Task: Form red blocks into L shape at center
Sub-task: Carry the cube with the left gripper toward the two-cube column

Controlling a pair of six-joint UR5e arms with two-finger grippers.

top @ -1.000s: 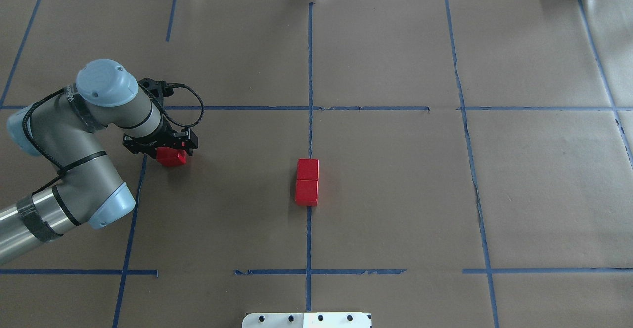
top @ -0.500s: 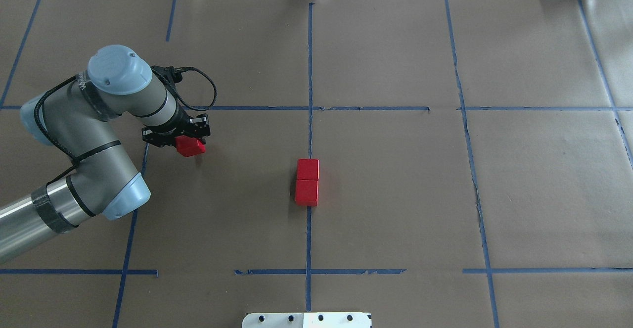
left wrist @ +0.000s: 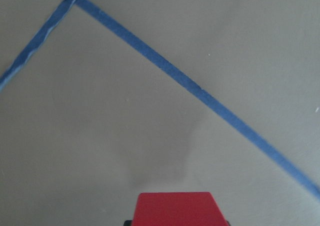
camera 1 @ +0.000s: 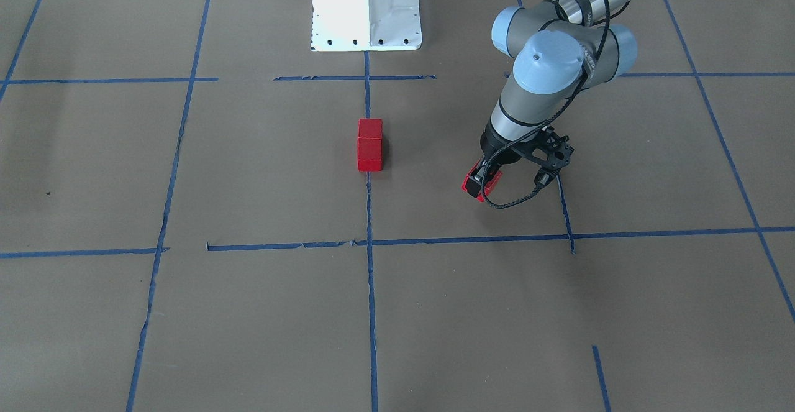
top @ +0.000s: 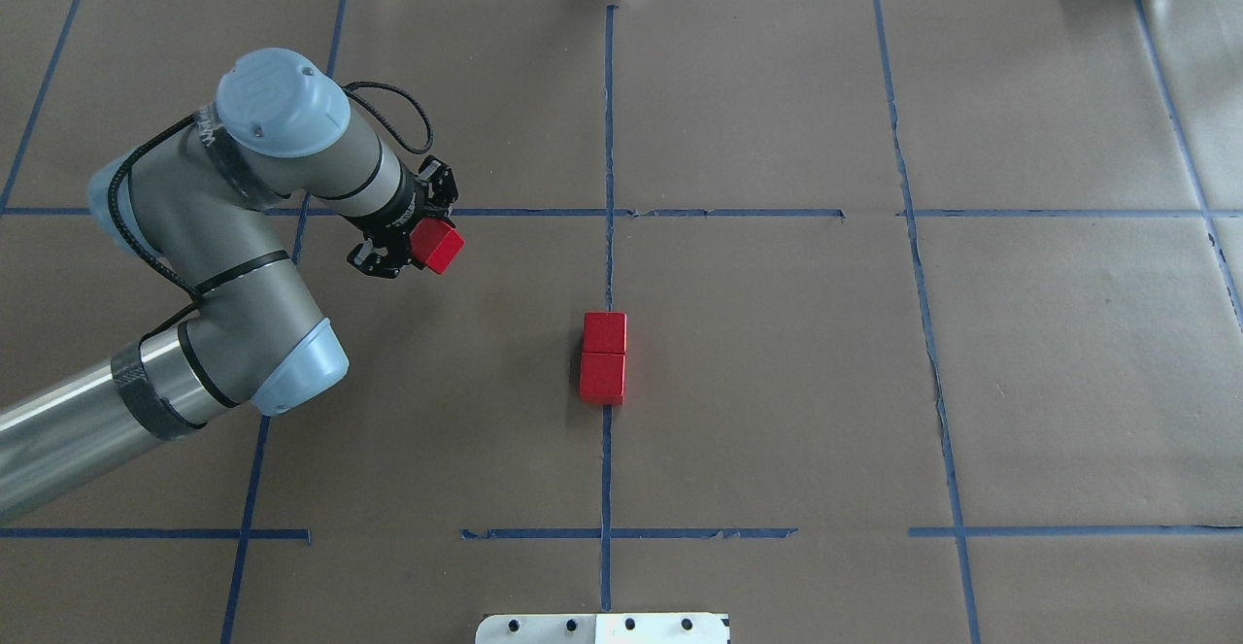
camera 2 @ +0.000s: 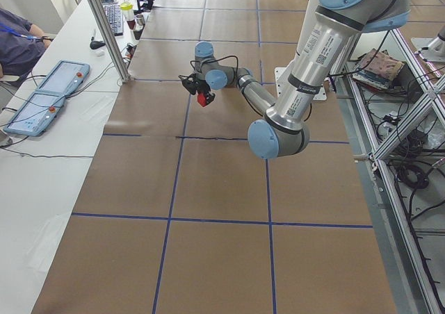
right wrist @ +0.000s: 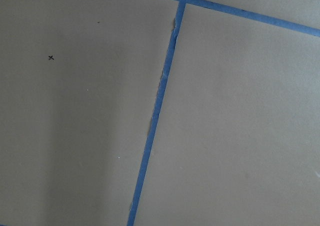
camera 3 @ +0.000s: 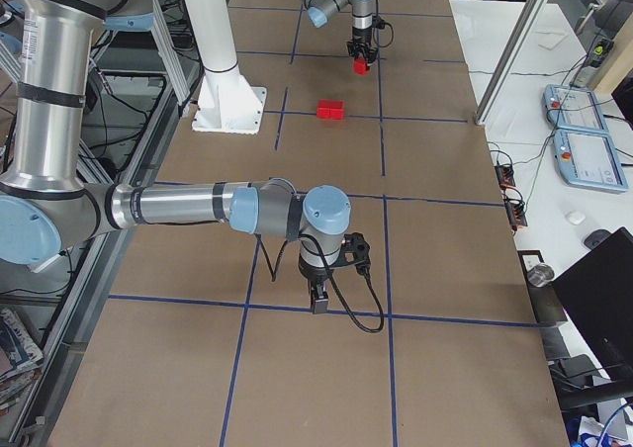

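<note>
Gripping one red block (top: 443,249) in the left gripper (top: 419,241), left of middle in the overhead frame, the other two red blocks (top: 603,357) touching on the blue line (top: 609,139) at the center (top: 757,362); the right gripper (camera 3: 318,299) empty, whether open or closed impossible to tell.
</note>
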